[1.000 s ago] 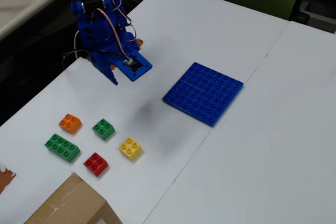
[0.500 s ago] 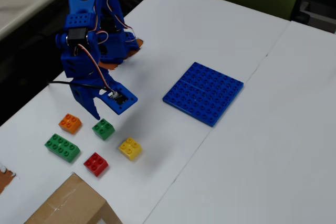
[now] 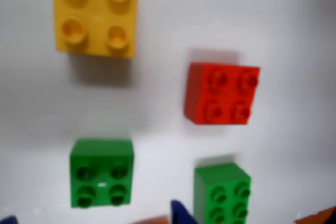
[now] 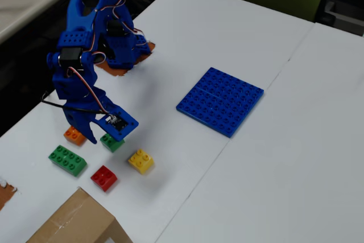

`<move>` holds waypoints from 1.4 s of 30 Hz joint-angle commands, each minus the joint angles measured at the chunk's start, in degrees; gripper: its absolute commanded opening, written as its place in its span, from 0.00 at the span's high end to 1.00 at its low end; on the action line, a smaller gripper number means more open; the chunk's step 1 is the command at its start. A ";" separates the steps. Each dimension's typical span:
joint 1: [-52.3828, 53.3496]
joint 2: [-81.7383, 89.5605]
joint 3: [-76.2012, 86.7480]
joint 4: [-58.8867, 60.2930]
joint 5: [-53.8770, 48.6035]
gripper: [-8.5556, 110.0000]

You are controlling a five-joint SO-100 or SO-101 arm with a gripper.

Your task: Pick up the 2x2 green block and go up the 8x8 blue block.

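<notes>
Five small bricks sit at the left of the white table (image 4: 239, 197) in the fixed view: the long green brick (image 4: 67, 160), orange brick (image 4: 72, 135), red brick (image 4: 104, 177), the 2x2 green block (image 4: 114, 143) and yellow brick (image 4: 140, 161). Right above the orange and small green ones hangs the gripper (image 4: 94, 132); I cannot tell whether its fingers are spread. Well apart to the right lies the 8x8 blue block (image 4: 220, 101). Bottom left, a cardboard box (image 4: 77, 223).
</notes>
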 commanded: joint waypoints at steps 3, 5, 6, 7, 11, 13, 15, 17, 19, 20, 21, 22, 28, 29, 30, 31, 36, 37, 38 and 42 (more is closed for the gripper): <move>-1.41 -1.23 -2.72 -2.72 0.62 0.63; -1.49 -2.11 -2.64 -3.43 0.62 0.63; -1.58 -2.37 -2.20 -4.04 0.62 0.63; -1.58 -2.55 -1.58 -4.83 0.44 0.63; -1.32 -3.60 -0.62 -5.27 0.18 0.63; -1.23 -3.69 0.62 -5.36 0.53 0.63; -1.05 -3.69 1.58 -5.54 0.62 0.63; -0.97 -3.60 3.52 -6.50 0.79 0.63; -0.88 -3.60 5.01 -7.29 0.79 0.63; -0.88 -3.69 5.71 -7.73 0.88 0.63; -0.88 -3.69 6.59 -8.44 0.88 0.63; -0.88 -3.69 7.29 -9.05 0.88 0.64; -1.32 -2.11 7.73 -8.26 1.67 0.69; -1.41 -1.85 7.73 -8.00 1.93 0.70; -1.49 -1.67 7.73 -7.73 2.02 0.70; -1.49 -1.41 7.73 -7.56 2.20 0.70; -1.14 -0.26 7.73 -7.12 2.20 0.72; -1.14 -0.18 7.73 -7.03 2.20 0.73; -1.14 -0.09 7.73 -6.94 2.29 0.74; -1.14 0.00 7.82 -6.42 2.99 0.76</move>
